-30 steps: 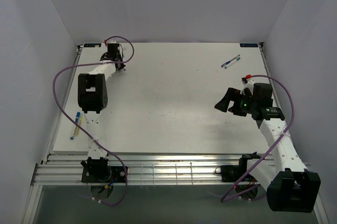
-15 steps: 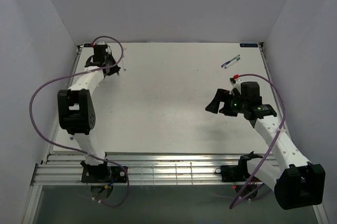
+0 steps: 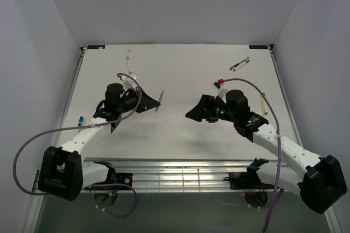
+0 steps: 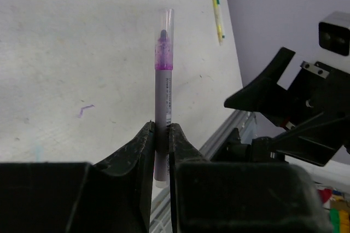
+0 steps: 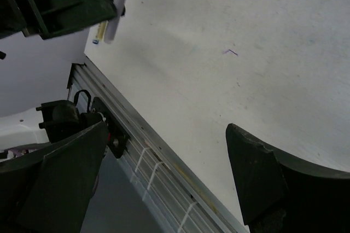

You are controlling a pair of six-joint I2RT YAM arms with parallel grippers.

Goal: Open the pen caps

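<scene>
My left gripper (image 3: 152, 102) is shut on a grey pen (image 3: 160, 99) with a purple end, held above the middle of the table. In the left wrist view the pen (image 4: 163, 96) stands out from the fingertips (image 4: 146, 137), its clear cap (image 4: 166, 21) still over the purple tip. My right gripper (image 3: 192, 114) is open and empty, facing the left one a short gap to its right. Its wide-spread fingers (image 5: 257, 178) frame the table, with the held pen (image 5: 118, 0) at the upper left.
Two pens (image 3: 239, 64) lie at the back right. A yellow-green pen (image 3: 263, 104) lies by the right edge, also in the left wrist view (image 4: 217, 7). A blue-ended pen (image 3: 81, 120) lies at the left edge and a small one (image 3: 128, 58) at the back left. A metal rail (image 5: 158, 156) runs along the table's near edge.
The left arm swung from the back left corner to the middle of the table, carrying the purple pen. The right gripper moved left toward the centre and stays open.
</scene>
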